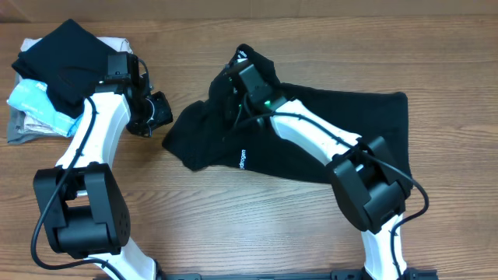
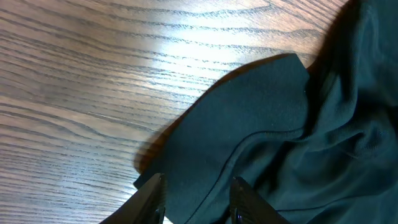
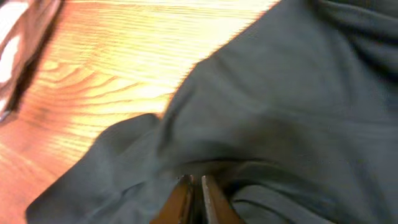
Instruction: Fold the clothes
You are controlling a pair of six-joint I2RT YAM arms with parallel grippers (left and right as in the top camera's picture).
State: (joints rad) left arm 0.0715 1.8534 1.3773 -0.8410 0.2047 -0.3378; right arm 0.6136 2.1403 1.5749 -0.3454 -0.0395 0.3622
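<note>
Overhead gives you the layout: one black shirt lies rumpled on the table, from centre to right. It has one line of white lettering near its lower edge. At the far left sits one pile of folded garments, showing black, light-blue, beige and grey layers. Two arms reach in.

The wrist views show you the jaws. Your left gripper is released, its two fingers apart over the shirt's left edge and grasping nothing. Your right gripper is clenched to a thin slit at a fold near the shirt's upper left. You cannot tell whether cloth is pinched.
</note>
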